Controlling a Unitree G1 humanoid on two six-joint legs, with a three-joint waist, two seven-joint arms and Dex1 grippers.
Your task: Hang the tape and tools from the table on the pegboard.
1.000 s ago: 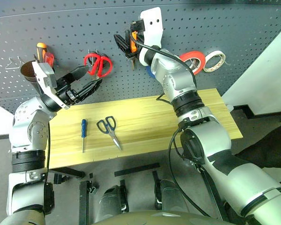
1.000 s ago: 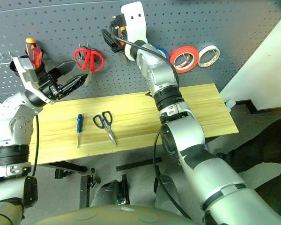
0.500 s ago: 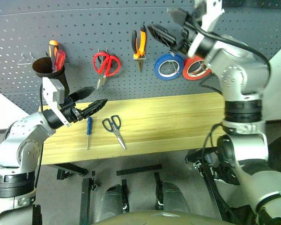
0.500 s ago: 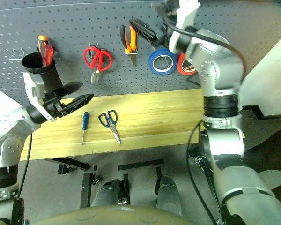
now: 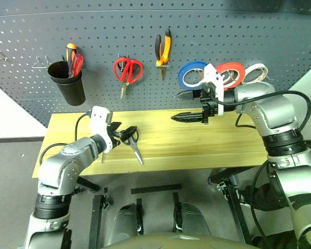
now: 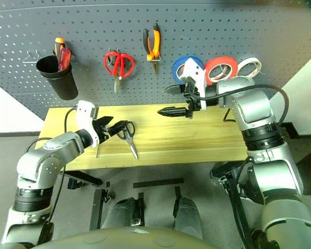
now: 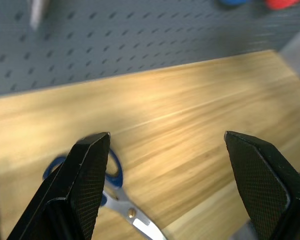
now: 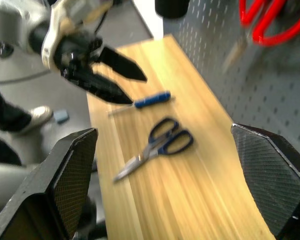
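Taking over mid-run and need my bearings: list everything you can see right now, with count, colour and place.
Pegboard: one, dark grey, behind the table.
Table: one, light wood top.
Scissors: one, dark blue handles, lying on the table by the left gripper.
Screwdriver: one, blue handle, lying on the table beside the scissors.
Pliers: one, orange and black, hanging on the pegboard.
Blue tape: one, hanging on the pegboard.
Red tape: one, hanging next to the blue.
White tape: one, hanging furthest right.
Red scissors: one, hanging.
Cup: one, black, on the pegboard, holding red and orange screwdrivers.
Left gripper: open, empty, low over the scissors.
Right gripper: open, empty, above the table.
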